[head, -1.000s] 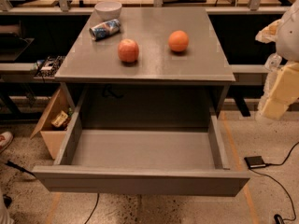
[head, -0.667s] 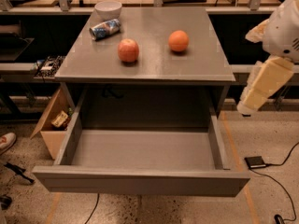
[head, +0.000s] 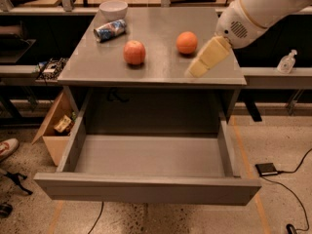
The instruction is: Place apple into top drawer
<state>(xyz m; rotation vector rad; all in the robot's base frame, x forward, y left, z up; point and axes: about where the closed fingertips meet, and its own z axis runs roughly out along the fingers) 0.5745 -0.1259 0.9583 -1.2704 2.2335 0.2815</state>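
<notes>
The apple (head: pixel 134 52), red-pink with paler patches, sits on the grey cabinet top (head: pixel 97 65), left of centre. The top drawer (head: pixel 146 189) is pulled fully out below it, and nothing shows inside it. My gripper (head: pixel 197 69) comes in from the upper right on a white arm and hangs over the right part of the cabinet top, right of the apple and just below an orange round fruit (head: pixel 186 42). It holds nothing that I can see.
A white bowl (head: pixel 113 8) and a lying blue can (head: pixel 109 29) stand at the back left of the top. A cardboard box (head: pixel 56 126) stands on the floor at left. A bottle (head: pixel 286 61) is on the right shelf, cables and a small black box (head: pixel 266 168) on the floor.
My arm and gripper have swung in from the far right edge to over the right side of the cabinet top. The apple, orange fruit and drawer have not moved.
</notes>
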